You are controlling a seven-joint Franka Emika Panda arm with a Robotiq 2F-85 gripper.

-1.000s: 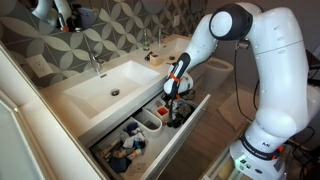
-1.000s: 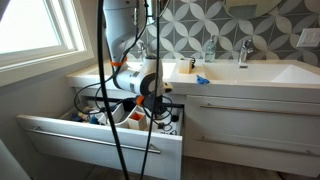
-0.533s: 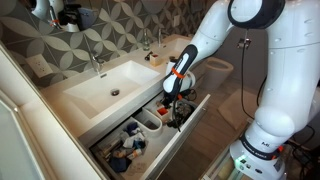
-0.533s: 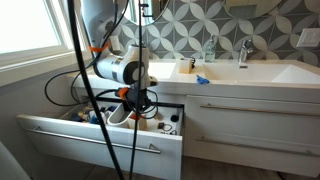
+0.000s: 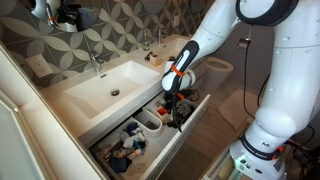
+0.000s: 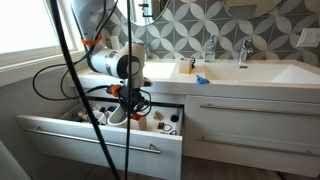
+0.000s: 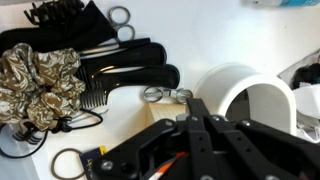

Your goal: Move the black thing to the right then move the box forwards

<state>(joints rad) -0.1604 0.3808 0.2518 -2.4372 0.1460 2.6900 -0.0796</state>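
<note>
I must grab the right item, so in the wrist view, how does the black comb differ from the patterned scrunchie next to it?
The black comb is plain black; the patterned scrunchie is shiny gold-brown. The comb is long, flat and toothed; the scrunchie is a bunched, crumpled heap of fabric. The comb lies stretched across the picture; the scrunchie sits at its left end. Both rest on the white drawer floor.

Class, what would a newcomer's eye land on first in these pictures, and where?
The big white robot arm stands out first, its end effector at the open drawer beneath the sink. In the wrist view, black combs and a gold scrunchie lie at left.
</note>
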